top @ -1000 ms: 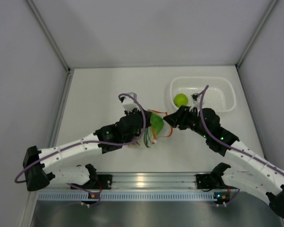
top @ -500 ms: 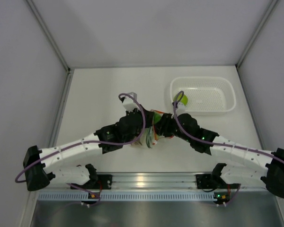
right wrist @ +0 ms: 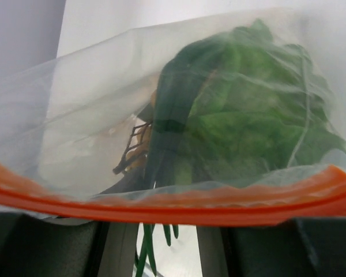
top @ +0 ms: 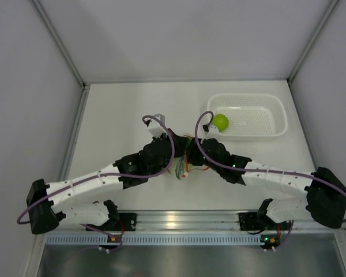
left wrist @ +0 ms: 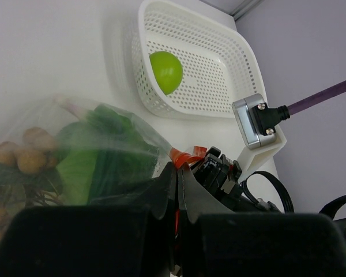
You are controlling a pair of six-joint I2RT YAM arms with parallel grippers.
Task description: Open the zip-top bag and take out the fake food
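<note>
The zip-top bag [top: 183, 166] hangs between my two grippers at mid-table. My left gripper [top: 174, 157] is shut on its orange-red zip strip; in the left wrist view the jaws [left wrist: 177, 171] pinch the strip [left wrist: 185, 156]. The bag [left wrist: 86, 150] holds the lettuce [left wrist: 98, 156] and the brown ball cluster [left wrist: 23, 156]. My right gripper [top: 194, 151] is open at the bag's mouth. In the right wrist view the zip strip [right wrist: 173, 206] lies across its spread fingers [right wrist: 118, 242], with the lettuce [right wrist: 242, 127] behind. The lime-green fruit [top: 220, 122] lies in the basket.
The white perforated basket [top: 259, 109] stands at the back right and also shows in the left wrist view [left wrist: 219, 57] with the lime [left wrist: 165, 72] in it. Grey walls close in the table on three sides.
My right gripper has moved from the basket leftward to the bag's mouth, leaving the lime in the basket. My left gripper keeps holding the bag.
</note>
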